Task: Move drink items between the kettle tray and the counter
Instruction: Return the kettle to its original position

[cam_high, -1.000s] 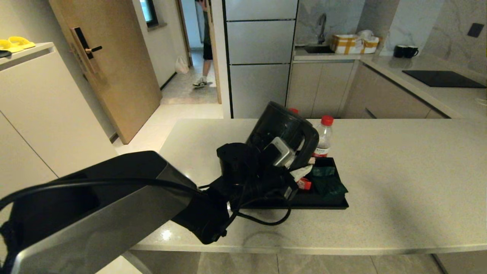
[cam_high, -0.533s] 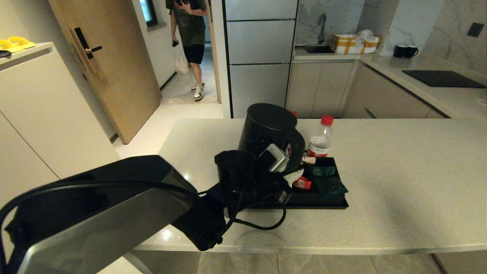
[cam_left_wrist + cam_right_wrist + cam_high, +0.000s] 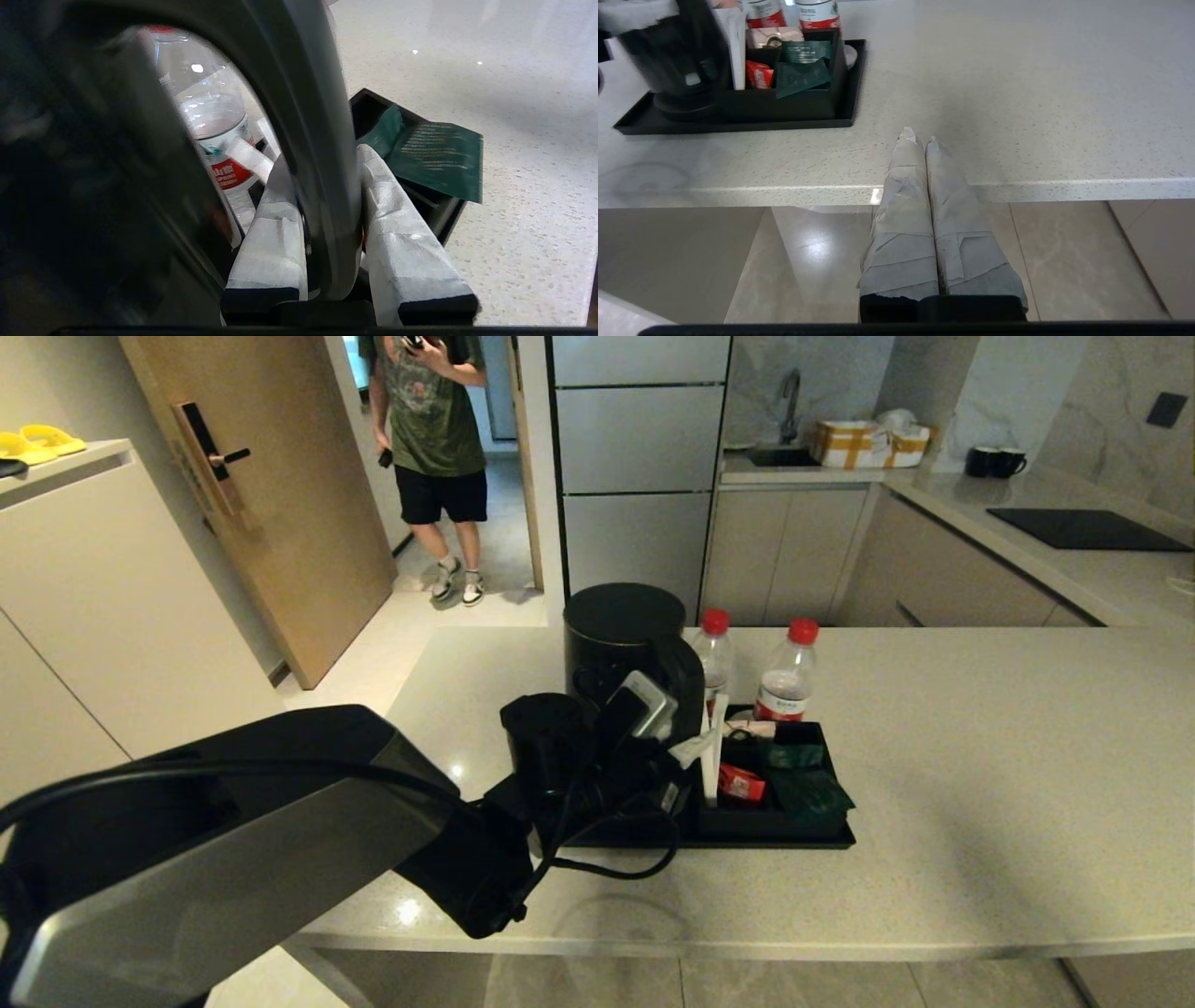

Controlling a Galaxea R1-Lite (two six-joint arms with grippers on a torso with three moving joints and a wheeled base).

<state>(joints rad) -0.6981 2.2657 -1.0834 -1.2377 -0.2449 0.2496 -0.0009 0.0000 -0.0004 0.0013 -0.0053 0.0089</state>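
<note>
While the left gripper (image 3: 327,186) clamps its taped jaws on either side of the kettle's handle (image 3: 317,116), the black electric kettle (image 3: 621,644) is held just above the left end of the kettle tray (image 3: 822,840) on the counter (image 3: 980,784). Two red-capped water bottles (image 3: 786,677) stand just behind the tray. The right gripper (image 3: 920,140) hovers at the counter's edge, jaws pressed together, empty.

Kettle (image 3: 624,649) is held just above the tray's (image 3: 822,840) left side, sachets (image 3: 798,784) boxed on the right, two bottles (image 3: 782,677) just behind, both on the surface (image 3: 980,784).
</note>
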